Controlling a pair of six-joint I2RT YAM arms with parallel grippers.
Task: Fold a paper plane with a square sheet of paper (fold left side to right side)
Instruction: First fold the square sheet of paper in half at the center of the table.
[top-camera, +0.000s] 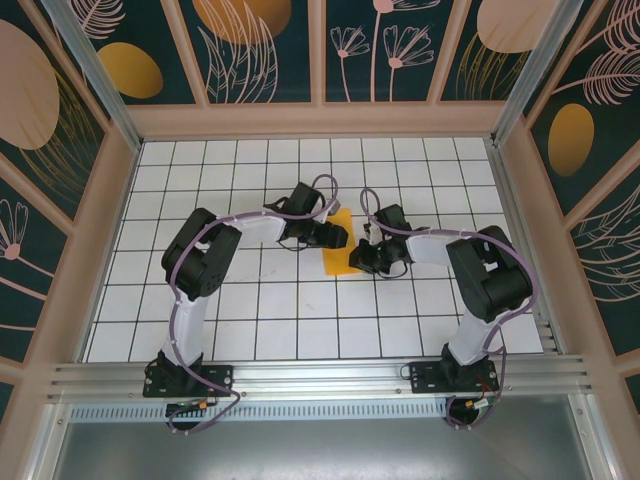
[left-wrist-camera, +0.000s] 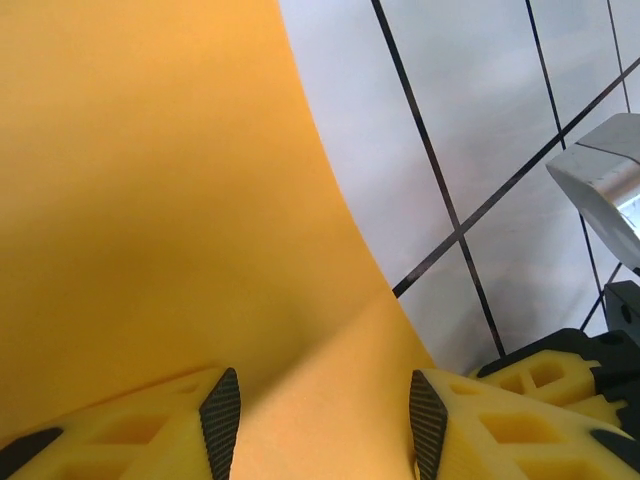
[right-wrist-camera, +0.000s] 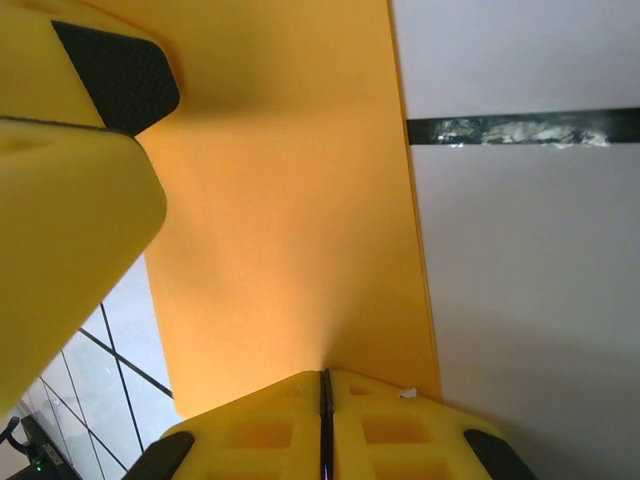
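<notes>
**Mid-fold: the square sheet of paper (top-camera: 339, 250) is lifted between two tools at the middle of the surface (top-camera: 260, 310).**

The sheet curls upward off the grid. The right tool (right-wrist-camera: 322, 385) is closed flat and seems to pinch the sheet's edge. The left tool (left-wrist-camera: 325, 400) has its pads apart over the paper, clamping nothing. With only one pinch, carrying the left side across could skew the sheet so the edges miss. The thin paper could also slip free or buckle into a stray crease.

A white tabletop (top-camera: 300, 320) ruled into squares by thin black lines sits inside a pale wooden frame (top-camera: 320, 120), with dark walls (top-camera: 270, 50) patterned in orange ovals and plant outlines, and a metal rail (top-camera: 320, 375) along its near edge.
</notes>
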